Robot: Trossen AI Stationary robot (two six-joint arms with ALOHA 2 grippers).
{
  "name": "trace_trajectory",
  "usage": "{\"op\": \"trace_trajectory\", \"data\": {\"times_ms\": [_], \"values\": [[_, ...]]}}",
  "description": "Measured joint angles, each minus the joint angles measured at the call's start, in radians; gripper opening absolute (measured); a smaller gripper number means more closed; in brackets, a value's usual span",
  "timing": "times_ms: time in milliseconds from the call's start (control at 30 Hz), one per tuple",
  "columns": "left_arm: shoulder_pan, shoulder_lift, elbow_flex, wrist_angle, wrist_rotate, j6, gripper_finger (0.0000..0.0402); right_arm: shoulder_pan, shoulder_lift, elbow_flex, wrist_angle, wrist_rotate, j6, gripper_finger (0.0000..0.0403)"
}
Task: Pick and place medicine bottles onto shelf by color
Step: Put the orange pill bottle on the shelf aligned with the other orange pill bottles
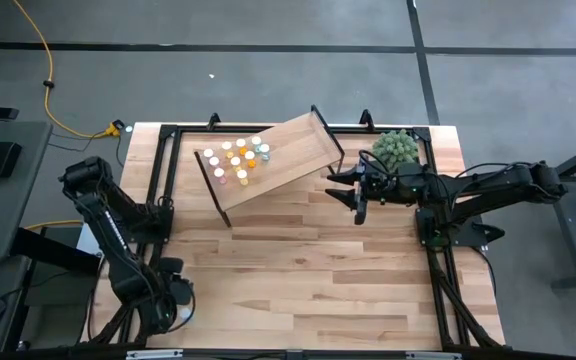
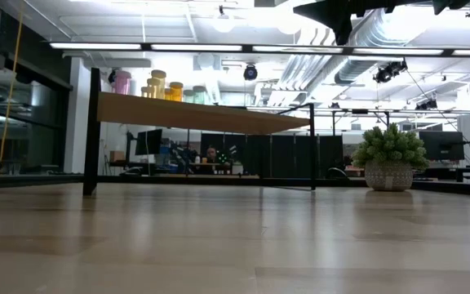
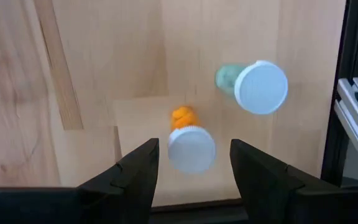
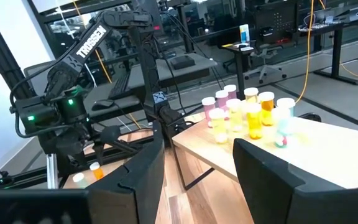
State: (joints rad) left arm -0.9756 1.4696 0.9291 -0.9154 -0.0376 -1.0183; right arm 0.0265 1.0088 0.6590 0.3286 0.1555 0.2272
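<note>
Light smooth wood shelf (image 1: 288,150) on matt black metal legs (image 2: 92,131).

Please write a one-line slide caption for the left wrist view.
Open left hand above an orange white-capped medicine bottle, a teal white-capped bottle beside it.

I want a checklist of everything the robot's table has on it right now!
Surface: light wood-plank tabletop, mostly bare.
Job's things: small white-capped medicine bottles clustered on the light-wood shelf; an orange-bodied bottle and a teal-bodied bottle on the tabletop.
Clutter: fuzzy green potted plant.
Grippers: left gripper open above the orange bottle; right gripper open beside the shelf.
Cables: yellow floor cable.
Surroundings: desks, monitors.
</note>
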Motion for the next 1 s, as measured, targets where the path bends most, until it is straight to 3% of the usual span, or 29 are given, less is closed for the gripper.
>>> {"op": "trace_trajectory", "data": {"times_ms": [767,1000], "values": [[-0.035,0.045,0.0,0.0,-0.003,0.016,0.0188,0.0,0.0,0.0,-0.018,0.0,0.0,0.0183],[-0.035,0.045,0.0,0.0,-0.04,-0.001,0.0165,0.0,0.0,0.0,-0.019,0.012,0.0,0.0183]]}}
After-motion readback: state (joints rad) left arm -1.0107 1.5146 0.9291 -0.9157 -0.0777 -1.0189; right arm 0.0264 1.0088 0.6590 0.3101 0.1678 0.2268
